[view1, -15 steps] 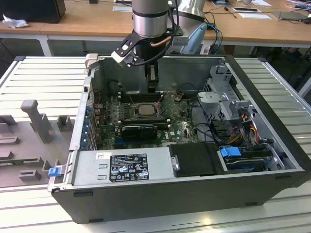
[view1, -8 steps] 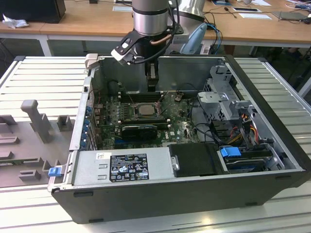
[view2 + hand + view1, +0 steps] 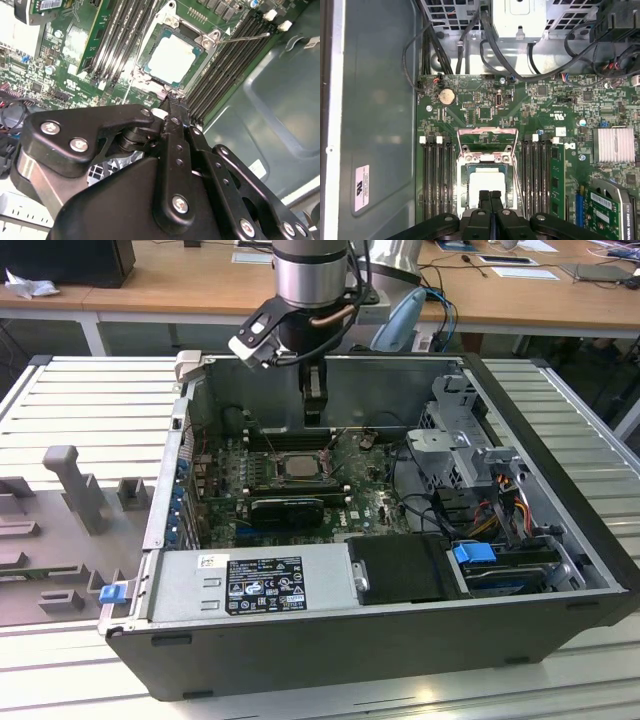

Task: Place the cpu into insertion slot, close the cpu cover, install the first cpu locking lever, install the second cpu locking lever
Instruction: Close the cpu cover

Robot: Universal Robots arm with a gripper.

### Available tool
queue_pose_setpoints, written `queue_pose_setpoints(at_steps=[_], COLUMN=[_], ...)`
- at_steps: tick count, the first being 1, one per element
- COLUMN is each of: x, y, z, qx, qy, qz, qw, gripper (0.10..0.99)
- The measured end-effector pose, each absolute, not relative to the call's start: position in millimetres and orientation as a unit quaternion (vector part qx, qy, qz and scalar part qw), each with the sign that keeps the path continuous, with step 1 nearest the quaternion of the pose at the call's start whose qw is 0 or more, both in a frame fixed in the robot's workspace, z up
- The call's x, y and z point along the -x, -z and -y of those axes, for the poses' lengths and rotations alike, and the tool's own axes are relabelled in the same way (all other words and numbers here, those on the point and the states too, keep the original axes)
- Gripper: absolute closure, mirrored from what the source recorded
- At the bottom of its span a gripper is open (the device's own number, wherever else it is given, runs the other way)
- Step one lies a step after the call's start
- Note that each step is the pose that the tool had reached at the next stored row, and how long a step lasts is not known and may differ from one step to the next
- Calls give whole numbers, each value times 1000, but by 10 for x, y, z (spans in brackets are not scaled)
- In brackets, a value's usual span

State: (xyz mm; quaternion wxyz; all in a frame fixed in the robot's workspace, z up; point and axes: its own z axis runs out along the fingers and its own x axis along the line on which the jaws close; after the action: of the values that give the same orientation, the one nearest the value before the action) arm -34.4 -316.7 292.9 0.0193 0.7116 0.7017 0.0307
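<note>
Pincer: the black two-fingered pincer (image 3: 314, 420) is hanging on the arm inside the open case. Its fingers are pressing flat together in both wrist views (image 3: 173, 102) (image 3: 490, 194) and are gripping nothing.
Cpu: the small flat square chip with a pale silver-grey top (image 3: 487, 181) is lying flat in the socket, directly below and just ahead of the pincer's tips. It is also showing in the second wrist view (image 3: 170, 59) and the exterior view (image 3: 297, 465).
Insertion slot: the square dark socket with a grey metal rim (image 3: 463, 186) is sitting on the green circuit board under the pincer, framing the chip on all sides.
Cpu cover: the thin grey metal frame plate with a cut-out centre (image 3: 487, 133) is standing open beyond the chip, on the side of the socket away from the pincer, with green board showing through its opening.
Locking lever: a thin bright metal rod (image 3: 246, 36) is running out from a socket corner across the memory slots, apart from the pincer.
Memory slots: long black slots (image 3: 437, 175) are flanking the socket on both sides of the pincer.
Case: the dark grey computer case (image 3: 400, 640) is lying open on the ribbed grey table (image 3: 90, 390).
</note>
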Motion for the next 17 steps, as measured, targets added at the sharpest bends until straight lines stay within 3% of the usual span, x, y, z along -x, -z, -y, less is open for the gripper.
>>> queue_pose_setpoints(at_steps=[17], x=[306], y=[-3090], z=[3165], qx=[-712], qy=[-31], qz=[-702], qw=[19], gripper=[980])
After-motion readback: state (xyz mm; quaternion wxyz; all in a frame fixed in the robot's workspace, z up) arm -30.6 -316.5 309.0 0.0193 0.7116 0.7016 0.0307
